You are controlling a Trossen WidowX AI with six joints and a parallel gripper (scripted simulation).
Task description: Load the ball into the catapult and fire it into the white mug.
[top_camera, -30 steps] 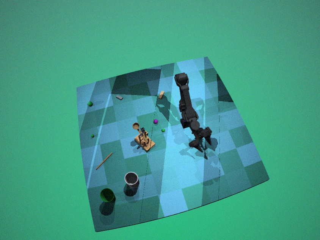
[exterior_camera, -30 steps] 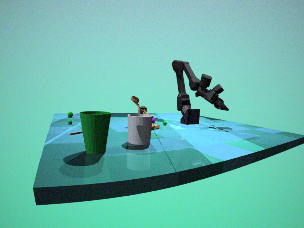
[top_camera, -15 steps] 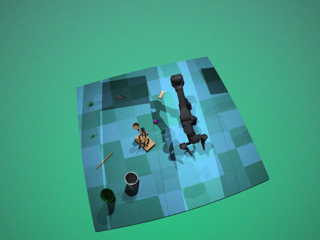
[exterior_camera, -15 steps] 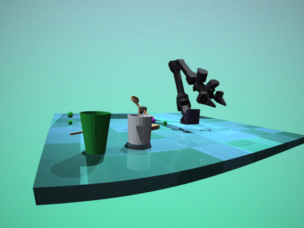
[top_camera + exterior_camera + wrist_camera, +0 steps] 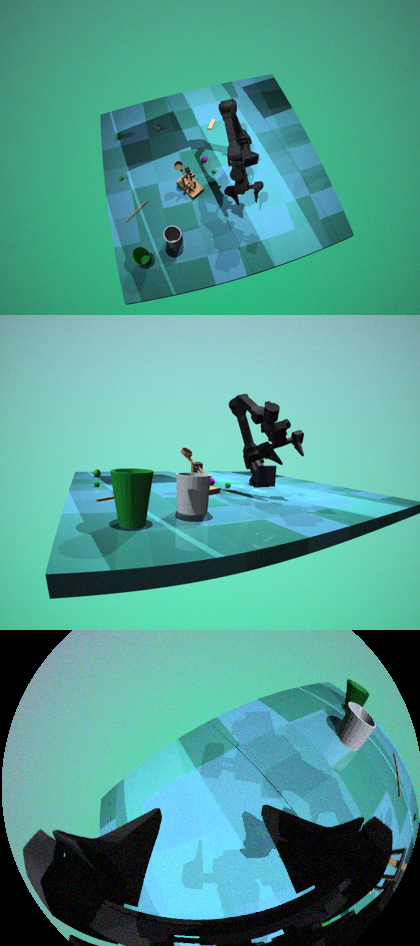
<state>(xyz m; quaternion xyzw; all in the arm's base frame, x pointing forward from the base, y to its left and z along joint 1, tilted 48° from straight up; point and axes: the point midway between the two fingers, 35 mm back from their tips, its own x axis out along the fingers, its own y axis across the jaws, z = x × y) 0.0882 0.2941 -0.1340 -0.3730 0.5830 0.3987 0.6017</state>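
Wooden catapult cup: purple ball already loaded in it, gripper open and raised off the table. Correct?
Not quite. The wooden catapult's cup is empty; the purple ball lies on the checkered table beside the catapult, as the top view shows. The black parallel-jaw gripper is indeed open and raised off the table.

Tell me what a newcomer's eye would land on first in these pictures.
The black arm, raised over the board's middle with its gripper open and empty, stands out first. Next come the tall green cup and the white mug, side by side near the board's front edge. Behind the mug sits the small wooden catapult, with a purple ball close by.
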